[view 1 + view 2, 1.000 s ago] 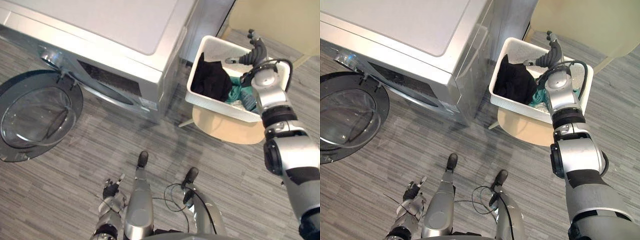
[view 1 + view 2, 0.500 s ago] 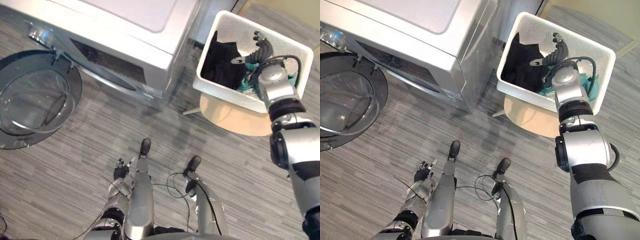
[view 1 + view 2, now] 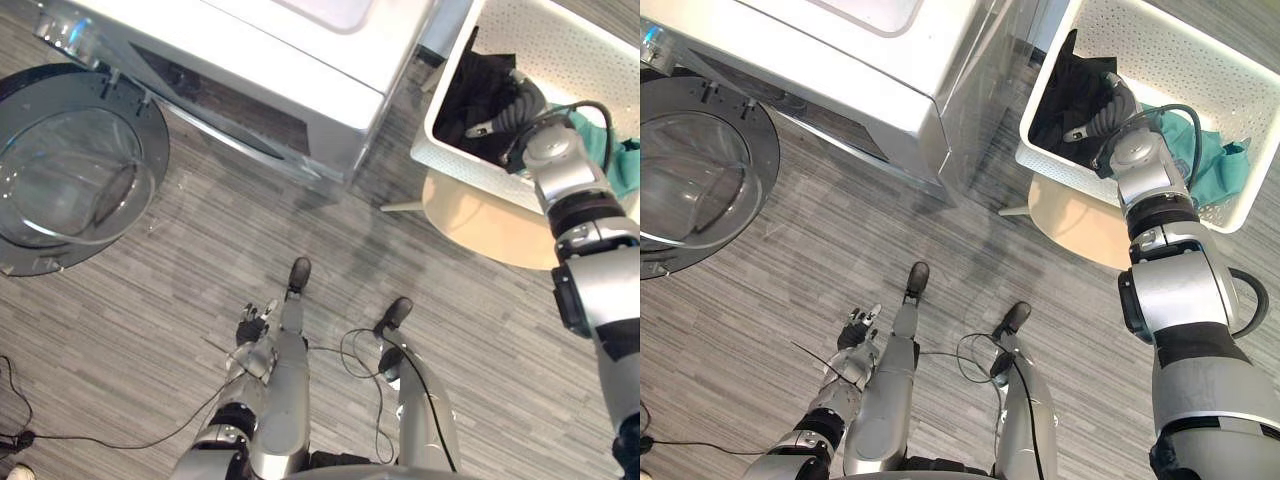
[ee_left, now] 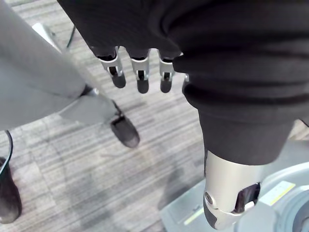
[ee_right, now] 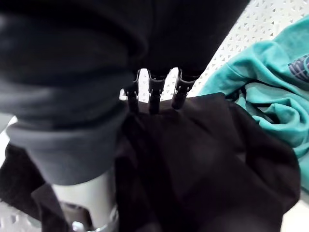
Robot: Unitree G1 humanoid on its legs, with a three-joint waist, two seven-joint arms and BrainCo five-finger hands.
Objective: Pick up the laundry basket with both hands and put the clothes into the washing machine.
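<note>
White perforated plastic laundry basket (image 3: 1160, 45) is sitting on a round pale wooden stool (image 3: 1080, 218) beside the silver washing machine (image 3: 840, 60) — the right hand (image 3: 1114, 102) is reaching in, straight fingers (image 5: 153, 96) touching the black garment (image 3: 1070, 95) beside a teal garment (image 3: 1205, 165) — while the left hand (image 3: 858, 332) is hanging low, fingers relaxed, empty.

The grey plank floor (image 3: 150, 330) carries everything here. A silver washing machine (image 3: 300, 60) stands on it, well off to the left of the right hand (image 3: 1110, 105) and ahead of the left hand (image 3: 255, 325). A low round stool (image 3: 1080, 215) of pale wood stands on the floor right below the right hand, just beside the machine's side. A white perforated laundry basket (image 3: 1180, 60) sits on the stool, and the right hand reaches into it. The left hand hangs low over a bare stretch of planks.
</note>
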